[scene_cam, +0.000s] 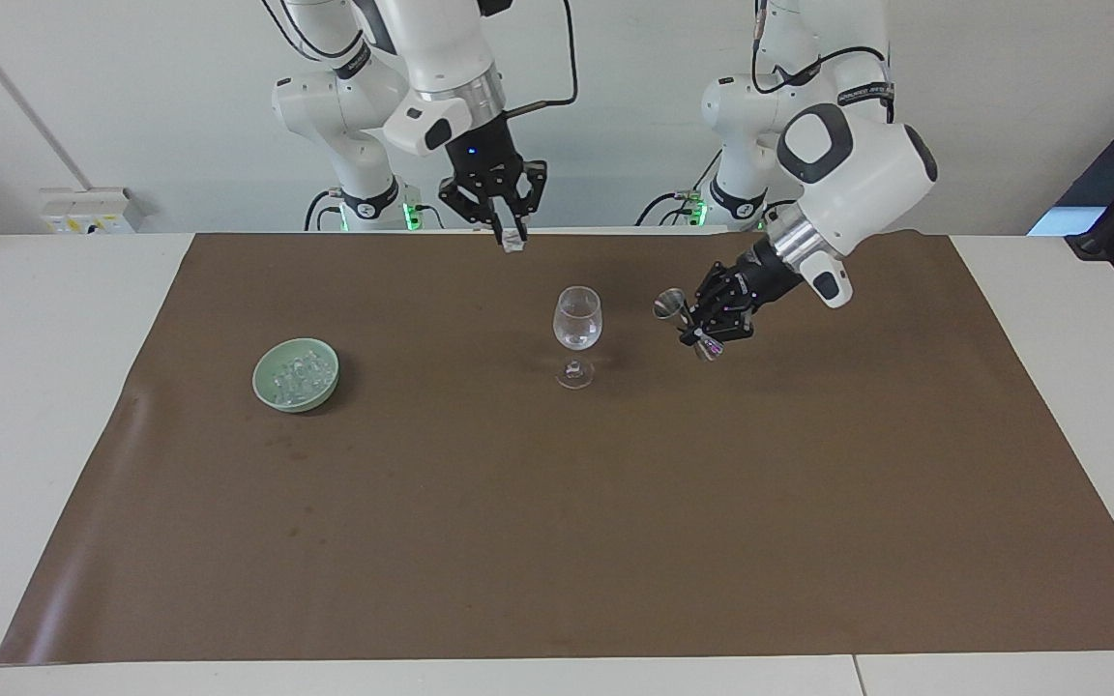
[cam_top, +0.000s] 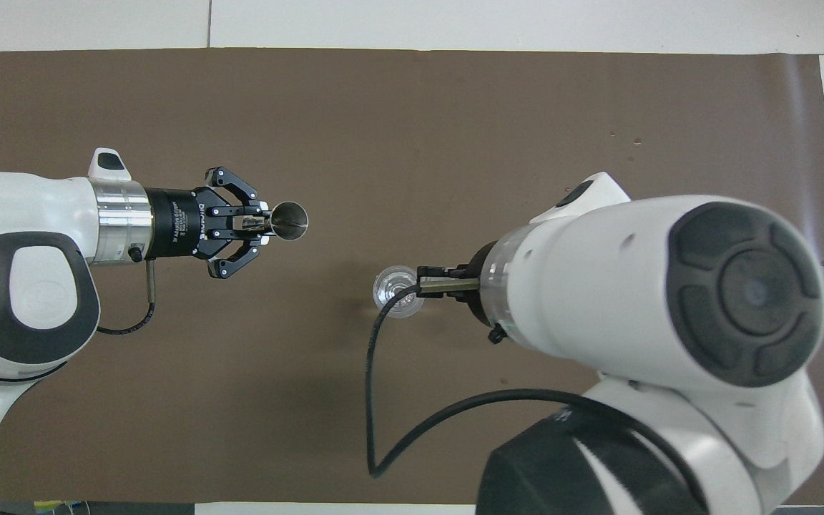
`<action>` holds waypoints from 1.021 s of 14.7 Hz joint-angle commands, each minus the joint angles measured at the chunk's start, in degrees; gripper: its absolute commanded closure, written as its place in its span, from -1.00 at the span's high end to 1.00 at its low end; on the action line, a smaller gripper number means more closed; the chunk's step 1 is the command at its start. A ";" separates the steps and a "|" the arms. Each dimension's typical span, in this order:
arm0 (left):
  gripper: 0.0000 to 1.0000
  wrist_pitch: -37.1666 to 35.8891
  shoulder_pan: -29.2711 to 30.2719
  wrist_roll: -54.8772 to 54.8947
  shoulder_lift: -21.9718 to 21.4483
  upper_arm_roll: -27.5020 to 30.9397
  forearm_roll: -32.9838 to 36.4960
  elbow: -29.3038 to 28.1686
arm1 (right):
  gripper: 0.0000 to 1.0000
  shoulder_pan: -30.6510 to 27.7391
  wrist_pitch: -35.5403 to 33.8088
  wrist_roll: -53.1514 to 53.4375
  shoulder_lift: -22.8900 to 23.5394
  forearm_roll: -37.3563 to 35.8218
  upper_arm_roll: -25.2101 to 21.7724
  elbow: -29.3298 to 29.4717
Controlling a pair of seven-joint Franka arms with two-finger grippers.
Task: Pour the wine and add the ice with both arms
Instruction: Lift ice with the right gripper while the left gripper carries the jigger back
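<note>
One glass (scene_cam: 577,329) | one bowl (scene_cam: 296,374) | two hands, each gripping: jigger (scene_cam: 685,322), ice cube (scene_cam: 514,243)

The brown mat (scene_cam: 567,503) lies bare over its whole half farthest from the robots; the wine glass (scene_cam: 577,333) stands upright mid-mat, well apart from the green bowl (scene_cam: 296,374) toward the right arm's end; the left gripper (scene_cam: 702,327) with its steel jigger (cam_top: 287,220) hangs just beside the glass, and the right gripper (scene_cam: 513,237), pinching an ice cube (scene_cam: 515,244), hangs above the mat, higher than the glass's rim.
</note>
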 commanded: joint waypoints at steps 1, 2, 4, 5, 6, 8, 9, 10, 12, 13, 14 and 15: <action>-1.00 -3.62 7.44 8.14 1.03 -0.50 -8.61 -0.74 | -1.00 5.33 2.53 7.53 7.41 -6.20 -0.15 3.34; -1.00 -6.34 10.17 9.90 2.78 -0.50 -10.90 -0.30 | -1.00 5.61 3.59 8.08 7.86 -6.48 -0.06 2.30; -1.00 -10.48 15.27 12.20 5.33 -0.50 -14.24 -0.21 | -1.00 6.48 6.39 8.52 8.91 -6.75 -0.06 0.80; -1.00 -11.28 17.30 12.29 6.91 -0.50 -16.35 -0.13 | -1.00 6.84 7.46 8.61 9.35 -7.27 -0.06 -0.43; -1.00 -11.55 19.14 12.82 8.41 -0.50 -18.02 -0.21 | -1.00 6.84 8.69 8.52 9.10 -7.36 -0.06 -1.57; -1.00 -17.92 24.40 17.97 14.28 -0.50 -19.70 1.71 | -1.00 6.75 8.88 8.43 8.92 -7.37 -0.15 -2.19; -1.00 -21.19 27.13 21.14 17.36 -0.50 -21.19 2.77 | -0.98 6.75 8.96 8.52 8.74 -7.37 -0.15 -2.80; -1.00 -22.18 28.73 22.56 18.95 -0.50 -21.47 3.39 | -0.88 6.75 8.96 8.52 8.31 -7.37 -0.06 -3.68; -1.00 -22.19 30.84 22.84 22.38 -0.41 -21.64 5.40 | -0.43 6.75 8.26 8.61 8.13 -7.37 -0.15 -3.87; -1.00 -22.19 31.55 22.84 23.62 -0.41 -21.73 6.20 | -0.02 6.75 8.26 8.61 8.13 -7.37 -0.15 -3.78; -1.00 -22.45 32.25 22.93 24.85 -0.50 -21.82 6.73 | 0.17 6.58 8.17 8.52 8.21 -7.37 -0.15 -3.69; -1.00 -23.15 34.43 22.93 27.90 -0.59 -21.73 8.04 | 0.60 6.49 8.26 8.52 8.30 -7.37 -0.15 -3.43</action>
